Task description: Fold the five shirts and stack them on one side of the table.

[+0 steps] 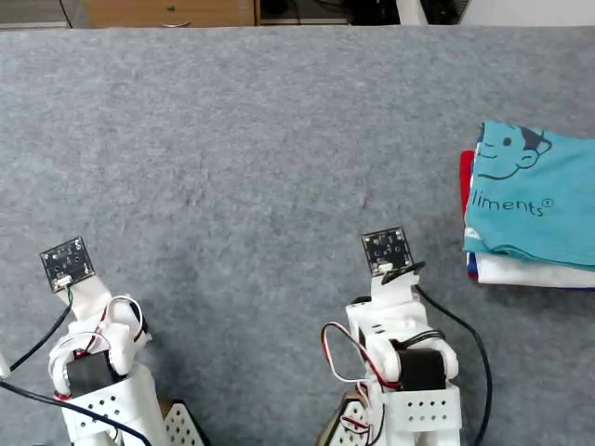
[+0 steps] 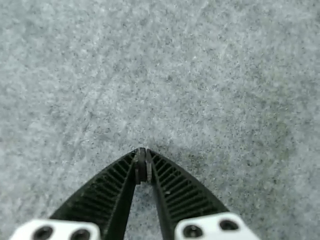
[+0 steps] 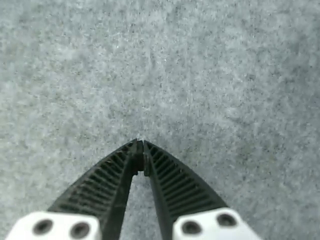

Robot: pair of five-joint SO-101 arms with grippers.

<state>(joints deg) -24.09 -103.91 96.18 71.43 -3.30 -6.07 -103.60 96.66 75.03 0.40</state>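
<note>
Teal cartoon-print shirt [image 1: 535, 200], white shirt [image 1: 530, 271], red shirt [image 1: 467, 186]; grey speckled table [image 1: 232, 139].

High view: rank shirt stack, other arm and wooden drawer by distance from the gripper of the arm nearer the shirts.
1. Shirt stack, at the table's right edge.
2. Other arm, alongside.
3. Wooden drawer, past the far edge.

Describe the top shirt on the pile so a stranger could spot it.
On the grey table, look to the right edge in the high view, where folded shirts are stacked. The top shirt is teal with a cartoon face; those beneath show red and white edges.
</note>
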